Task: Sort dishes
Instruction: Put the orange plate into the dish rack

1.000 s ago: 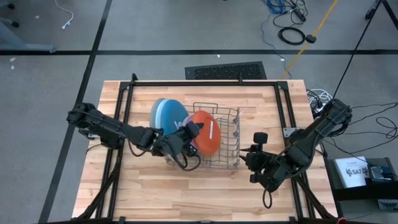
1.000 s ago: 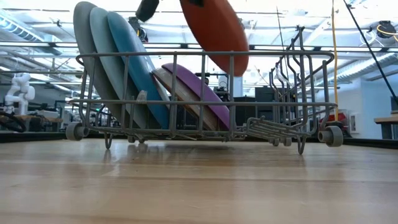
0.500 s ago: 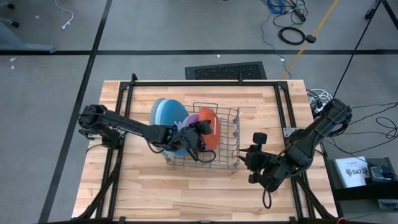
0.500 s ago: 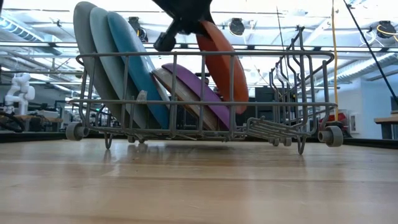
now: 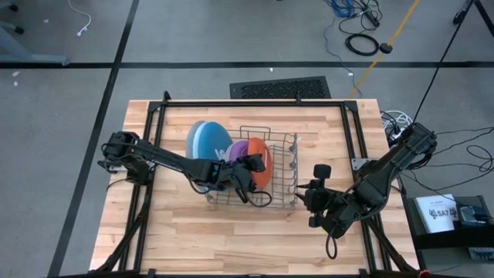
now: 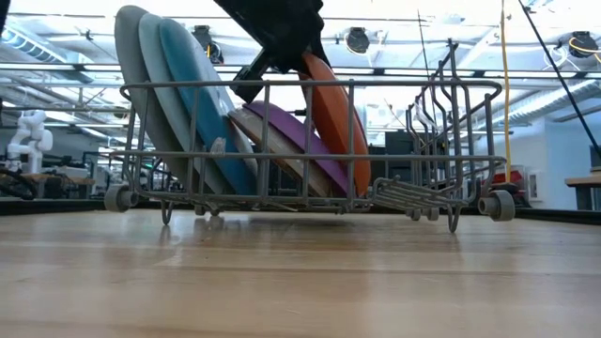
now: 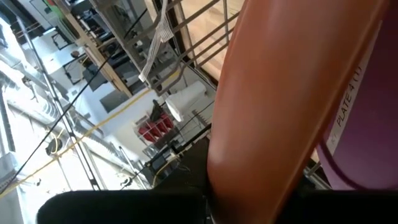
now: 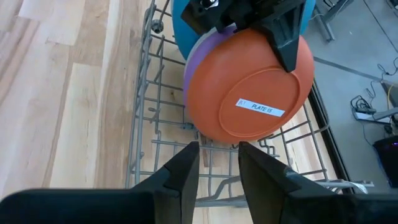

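Observation:
The grey wire dish rack (image 5: 285, 197) stands mid-table. Three large plates, grey (image 6: 130, 75), light blue (image 6: 155, 84) and darker blue (image 6: 197, 103), stand on edge at its left end. A beige-grey plate (image 6: 263, 141) and a purple plate (image 6: 300, 141) lean beside them. My left gripper (image 8: 273, 22) is shut on the orange-red plate (image 8: 255, 93), which stands in the rack just right of the purple one (image 5: 241, 148). My right gripper (image 8: 217, 168) hangs open by the rack's right end (image 5: 302, 193), holding nothing. My left gripper pinches the orange-red plate's upper rim (image 8: 287, 46), one finger on each face. It comes slanting down from the table's left. The plate stands steep on edge inside the rack, its top leaning toward the purple plate and its lower edge (image 6: 362, 183) down at the rack's floor wires.
The rack's right third (image 8: 149, 143) holds no plates, only its tines and a raised wire end (image 6: 451, 84). Black frame rails (image 5: 351, 139) run along the table's sides. Bare wood (image 5: 231, 239) lies on the near side of the rack.
My left gripper has gone down and toward the table's right, rolling as it went. The orange-red plate, which was tilted above the rack's top, has sunk between the wires and now stands steep beside the purple plate.

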Available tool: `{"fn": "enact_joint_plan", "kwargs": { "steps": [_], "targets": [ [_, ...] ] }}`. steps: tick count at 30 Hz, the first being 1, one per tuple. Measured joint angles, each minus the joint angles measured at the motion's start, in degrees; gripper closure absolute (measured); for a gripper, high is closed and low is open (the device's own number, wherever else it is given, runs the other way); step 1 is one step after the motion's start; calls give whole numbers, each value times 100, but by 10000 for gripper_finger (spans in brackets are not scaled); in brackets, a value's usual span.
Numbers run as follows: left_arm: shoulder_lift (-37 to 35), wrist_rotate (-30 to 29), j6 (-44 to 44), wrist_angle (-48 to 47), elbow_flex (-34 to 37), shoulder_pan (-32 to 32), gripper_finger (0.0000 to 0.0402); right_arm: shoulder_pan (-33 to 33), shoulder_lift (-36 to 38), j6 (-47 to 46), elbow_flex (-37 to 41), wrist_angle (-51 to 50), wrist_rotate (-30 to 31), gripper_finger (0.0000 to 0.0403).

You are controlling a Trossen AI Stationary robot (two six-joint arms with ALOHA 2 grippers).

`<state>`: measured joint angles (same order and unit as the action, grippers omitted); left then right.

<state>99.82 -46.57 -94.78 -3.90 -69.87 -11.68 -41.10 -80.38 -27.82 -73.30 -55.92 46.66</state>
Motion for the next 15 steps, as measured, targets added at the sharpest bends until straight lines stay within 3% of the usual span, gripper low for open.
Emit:
{"fn": "enact_joint_plan", "kwargs": {
  "steps": [10, 15],
  "targets": [
    [6, -106, 9, -6, 0, -38, 355, 0, -2, 46, 0, 0, -16, 298],
    [-1, -223, 461, 13, 4, -40, 353, 0, -2, 46, 0, -2, -19, 298]
  ]
}}
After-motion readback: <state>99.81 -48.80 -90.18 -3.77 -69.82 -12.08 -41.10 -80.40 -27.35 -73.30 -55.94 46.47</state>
